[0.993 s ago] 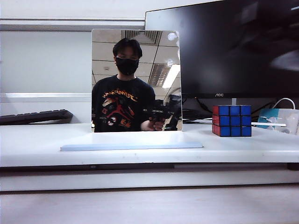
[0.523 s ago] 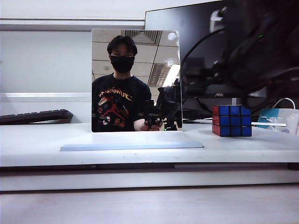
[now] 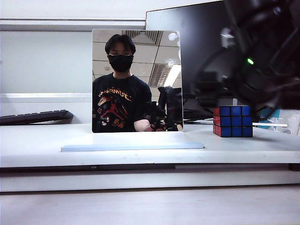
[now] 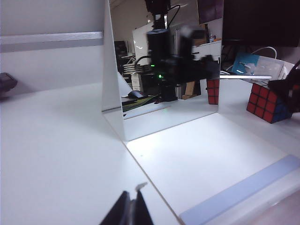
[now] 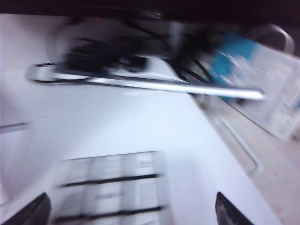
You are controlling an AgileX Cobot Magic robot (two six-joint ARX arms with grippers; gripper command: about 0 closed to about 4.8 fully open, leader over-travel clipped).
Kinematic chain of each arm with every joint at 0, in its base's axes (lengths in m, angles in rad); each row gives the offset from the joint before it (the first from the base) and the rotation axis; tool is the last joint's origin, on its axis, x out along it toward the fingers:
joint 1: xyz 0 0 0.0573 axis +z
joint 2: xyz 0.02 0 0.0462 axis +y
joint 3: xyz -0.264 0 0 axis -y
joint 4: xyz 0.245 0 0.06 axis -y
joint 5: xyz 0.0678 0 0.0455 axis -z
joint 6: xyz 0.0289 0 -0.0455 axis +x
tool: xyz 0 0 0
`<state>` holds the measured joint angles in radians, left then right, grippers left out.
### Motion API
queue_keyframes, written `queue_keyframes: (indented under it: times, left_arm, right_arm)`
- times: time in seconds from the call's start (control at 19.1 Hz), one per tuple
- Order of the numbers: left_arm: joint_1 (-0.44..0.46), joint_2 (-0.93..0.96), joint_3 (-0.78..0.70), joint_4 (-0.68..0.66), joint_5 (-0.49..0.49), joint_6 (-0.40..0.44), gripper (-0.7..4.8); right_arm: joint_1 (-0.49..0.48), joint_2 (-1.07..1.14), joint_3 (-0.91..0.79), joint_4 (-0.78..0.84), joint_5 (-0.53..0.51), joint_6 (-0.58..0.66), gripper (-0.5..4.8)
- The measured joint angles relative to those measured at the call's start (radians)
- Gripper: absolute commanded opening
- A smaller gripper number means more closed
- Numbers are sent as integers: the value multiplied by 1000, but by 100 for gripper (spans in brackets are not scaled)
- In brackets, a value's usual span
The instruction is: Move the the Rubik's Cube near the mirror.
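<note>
The Rubik's Cube [image 3: 233, 121] stands on the white table, right of the mirror [image 3: 137, 79], with its blue face to the front and a red face on its left. The mirror's pale blue base plate [image 3: 131, 146] lies flat in front of it. My right arm [image 3: 255, 61] is a dark blur above and behind the cube. The right gripper [image 5: 133, 213] is open, its fingertips [image 5: 37, 211] wide apart on either side of the cube's white top face [image 5: 112, 187], which is blurred. My left gripper [image 4: 131, 206] is shut and empty, low over the table before the mirror [image 4: 159, 70], far from the cube [image 4: 269, 101].
A black monitor [image 3: 225, 47] stands behind the cube, with its metal foot bar [image 5: 154, 84] and cables just past it. A blue-and-clear package [image 3: 281, 119] lies at the far right. A keyboard [image 3: 35, 116] sits at the back left.
My right arm has swung into the exterior view from the upper right and come down over the cube. The cube and the mirror have not moved.
</note>
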<state>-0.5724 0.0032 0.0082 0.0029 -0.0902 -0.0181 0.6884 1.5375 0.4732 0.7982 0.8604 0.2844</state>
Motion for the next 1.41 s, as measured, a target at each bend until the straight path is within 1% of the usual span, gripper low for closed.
queue_keyframes:
  times: [0.05,0.16,0.21,0.37,0.47,0.57,0.63,0.68,0.73,0.78,0.84,1.1,1.15,1.2,1.25,1.31,1.41]
  left_arm:
    - [0,0,0,0,0,0,22]
    - [-1,0,0,0,0,0,22]
    - [-1,0,0,0,0,0,22]
    - [-1,0,0,0,0,0,22]
    - [-1,0,0,0,0,0,22]
    - [-1,0,0,0,0,0,22]
    - [-1,0,0,0,0,0,22]
    - [-1,0,0,0,0,0,22]
    - [-1,0,0,0,0,0,22]
    - [-1,0,0,0,0,0,22]
    - [-1,0,0,0,0,0,22]
    - [-1,0,0,0,0,0,22]
    - [-1,0,0,0,0,0,22]
    - [-1,0,0,0,0,0,22]
    - [-1,0,0,0,0,0,22]
    - [-1,0,0,0,0,0,22]
    - [-1,0,0,0,0,0,22]
  right_arm:
    - [-32,0,3,-10,-53,29,479]
    - [-95,-3,8,-27,-205,87,479]
    - [-115,-5,9,-27,-273,95,479]
    - [-111,-5,8,-37,-333,90,479]
    - [-110,1,9,-44,-338,89,479]
    - [-113,19,12,-26,-316,89,479]
    - [-112,32,20,-19,-303,89,445]
    - [-112,44,26,-11,-300,89,350]
    - [-113,55,31,-3,-296,89,268]
    - [-113,58,36,8,-286,89,201]
    - [-114,56,40,24,-279,88,189]
    - [-113,55,41,32,-285,89,188]
    - [-113,55,41,31,-286,89,209]
    - [-114,55,40,31,-288,89,265]
    - [-113,53,40,29,-288,89,344]
    - [-114,48,40,18,-288,89,436]
    - [-114,42,35,5,-289,91,452]
